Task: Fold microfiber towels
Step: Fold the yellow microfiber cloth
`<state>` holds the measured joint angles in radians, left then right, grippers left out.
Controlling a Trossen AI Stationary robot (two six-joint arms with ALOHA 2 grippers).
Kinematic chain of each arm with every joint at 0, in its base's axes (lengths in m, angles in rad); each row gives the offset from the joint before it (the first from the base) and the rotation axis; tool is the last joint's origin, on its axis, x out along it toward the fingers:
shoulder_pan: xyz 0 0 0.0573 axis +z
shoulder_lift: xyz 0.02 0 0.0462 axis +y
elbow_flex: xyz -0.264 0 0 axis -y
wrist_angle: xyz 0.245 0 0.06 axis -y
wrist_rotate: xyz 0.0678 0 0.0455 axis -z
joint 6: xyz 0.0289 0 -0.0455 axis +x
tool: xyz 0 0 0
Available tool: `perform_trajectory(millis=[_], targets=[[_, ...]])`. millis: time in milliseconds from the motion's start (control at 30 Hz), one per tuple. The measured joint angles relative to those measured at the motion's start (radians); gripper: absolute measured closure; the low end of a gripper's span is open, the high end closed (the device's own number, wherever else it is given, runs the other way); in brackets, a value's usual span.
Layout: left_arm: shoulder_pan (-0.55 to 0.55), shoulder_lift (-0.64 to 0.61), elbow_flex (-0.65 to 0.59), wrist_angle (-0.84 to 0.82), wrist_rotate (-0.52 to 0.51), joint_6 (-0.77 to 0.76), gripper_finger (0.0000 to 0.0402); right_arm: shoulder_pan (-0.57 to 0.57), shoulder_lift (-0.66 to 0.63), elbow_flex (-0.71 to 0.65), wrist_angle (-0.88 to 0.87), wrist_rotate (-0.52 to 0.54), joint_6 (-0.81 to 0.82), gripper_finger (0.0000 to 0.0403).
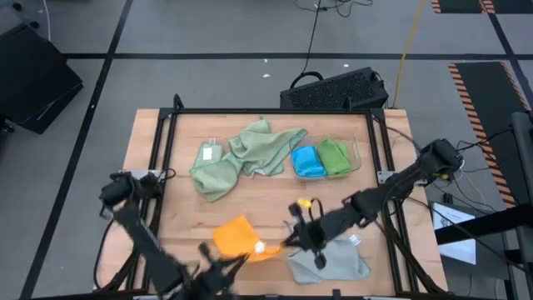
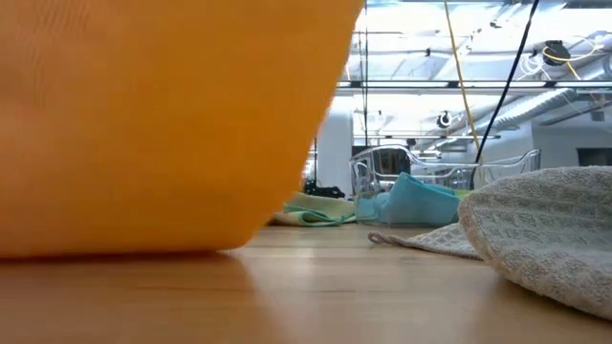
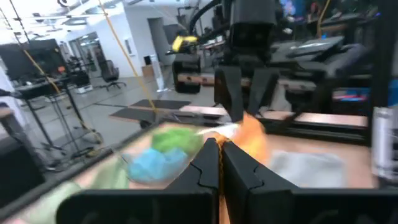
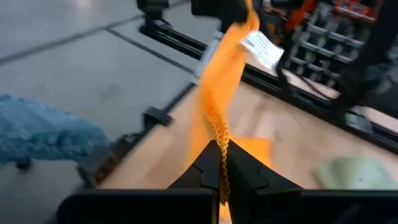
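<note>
- We see 2 towels, the blue towel (image 1: pixel 308 162) and the bright green towel (image 1: pixel 335 157), sitting bunched in the clear tray (image 1: pixel 356 152); we judge these done (whether they are neatly folded we cannot tell).
- The orange towel (image 1: pixel 237 236) is the one in hand, held up above the front part of the tabletop (image 1: pixel 266 193), well apart from the tray.
- The left pincer (image 1: pixel 241 259) is clamped on one edge of the orange towel, its fingers pressed together on the cloth in its wrist view.
- The right pincer (image 1: pixel 287 242) pinches the opposite edge, fingers closed on the fabric, which hangs stretched between the 2.
- The grey towel (image 1: pixel 329 260) lies rumpled just beside the orange one, to the right of it.
- 2 pale sage towels (image 1: pixel 241 157) lie crumpled just beside the tray, unfolded.
- We judge 3 towels untouched and 1 mid-fold, so most of the work is left.
</note>
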<state>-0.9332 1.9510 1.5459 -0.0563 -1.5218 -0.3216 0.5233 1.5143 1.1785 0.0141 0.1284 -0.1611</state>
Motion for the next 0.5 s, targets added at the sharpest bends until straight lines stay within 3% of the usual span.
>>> perform_trajectory(millis=[133,267,500], targets=[[0.113,-0.119,0.0,-0.072,0.158,0.13,0.0398,-0.079,-0.096,0.038,-0.156,-0.002,-0.049,0.0402],[0.235,-0.269,0.0,-0.218,0.296,0.137,0.0397,-0.189,-0.223,0.044,-0.256,-0.02,-0.072,0.0402],[0.553,-0.446,0.0,-0.352,0.727,0.203,0.0395,-0.445,-0.34,0.044,-0.26,-0.261,-0.061,0.0402]])
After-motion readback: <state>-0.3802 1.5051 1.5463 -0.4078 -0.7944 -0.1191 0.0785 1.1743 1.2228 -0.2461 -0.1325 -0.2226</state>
